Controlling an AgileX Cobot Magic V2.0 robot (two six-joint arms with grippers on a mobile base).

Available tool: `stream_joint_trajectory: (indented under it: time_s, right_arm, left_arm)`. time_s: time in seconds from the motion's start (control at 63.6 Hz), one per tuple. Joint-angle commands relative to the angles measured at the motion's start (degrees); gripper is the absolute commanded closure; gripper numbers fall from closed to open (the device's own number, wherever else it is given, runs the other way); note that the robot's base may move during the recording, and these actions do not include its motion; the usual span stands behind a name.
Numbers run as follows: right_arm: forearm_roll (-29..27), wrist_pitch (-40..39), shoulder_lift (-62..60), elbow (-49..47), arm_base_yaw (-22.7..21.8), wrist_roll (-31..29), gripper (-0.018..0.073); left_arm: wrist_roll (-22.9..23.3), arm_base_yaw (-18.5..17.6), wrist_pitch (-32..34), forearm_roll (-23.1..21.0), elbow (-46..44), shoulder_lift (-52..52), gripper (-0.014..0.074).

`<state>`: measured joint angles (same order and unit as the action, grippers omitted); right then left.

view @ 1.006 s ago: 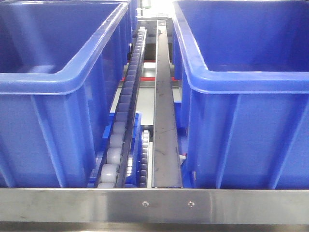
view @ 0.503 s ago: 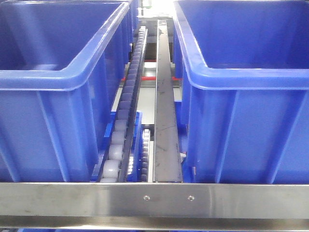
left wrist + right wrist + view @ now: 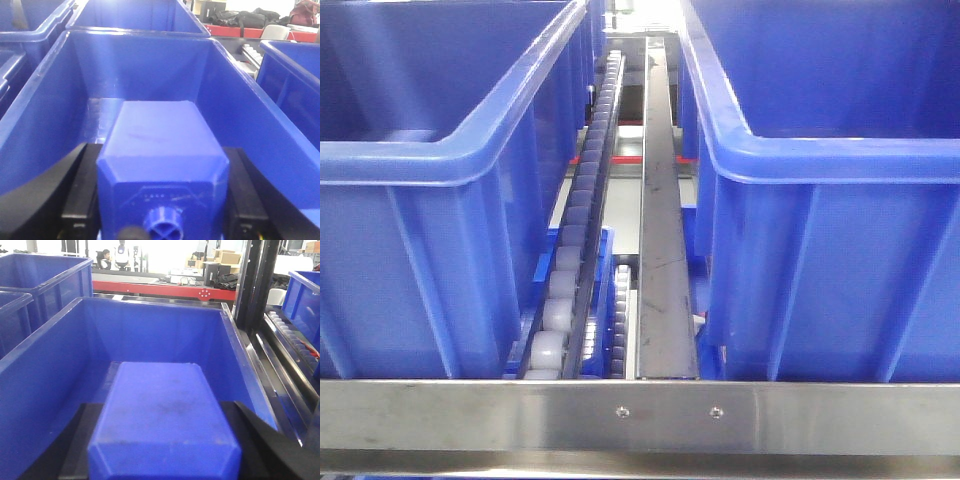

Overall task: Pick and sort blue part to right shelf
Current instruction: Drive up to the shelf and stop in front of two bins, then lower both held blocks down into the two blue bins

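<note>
Above an open blue bin (image 3: 45,370), the right end effector (image 3: 165,440) is gripping the blue part (image 3: 162,412), its jaws closed against both sides. The left end effector (image 3: 162,200) is likewise clamping a studded blue block (image 3: 160,155) over another bin (image 3: 40,115). The right shelf (image 3: 665,260) is showing roller tracks (image 3: 570,260).

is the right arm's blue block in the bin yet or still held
Still held: the blue block sits between the right gripper's black jaws, above the open bin.

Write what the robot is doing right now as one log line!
left tool: shut on studded blue block over blue bin | right tool: shut on blue part over bin
</note>
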<state>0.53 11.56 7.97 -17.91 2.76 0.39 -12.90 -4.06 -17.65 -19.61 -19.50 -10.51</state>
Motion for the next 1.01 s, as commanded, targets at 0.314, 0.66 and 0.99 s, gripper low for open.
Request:
stream_joint_trajectory:
  time_s: [0.314,0.66,0.99]
  right_arm:
    - [0.5,-6.3,0.6,-1.7,-0.4,-0.4,0.0129]
    - [-3.6,-0.1,4.5,-7.6,-0.4,-0.4,0.0129]
    - [-3.3,-5.6,23.1,-12.8,-0.4,-0.4,0.0129]
  left_arm:
    - [0.2,-0.5,6.1,-2.6,-1.7,-0.7,0.0191]
    - [-9.3,-0.7,5.5,-2.5,-9.4,-4.9,0.0191]
    - [-9.4,-0.7,6.2,-6.6,-17.3,-27.5,0.0190]
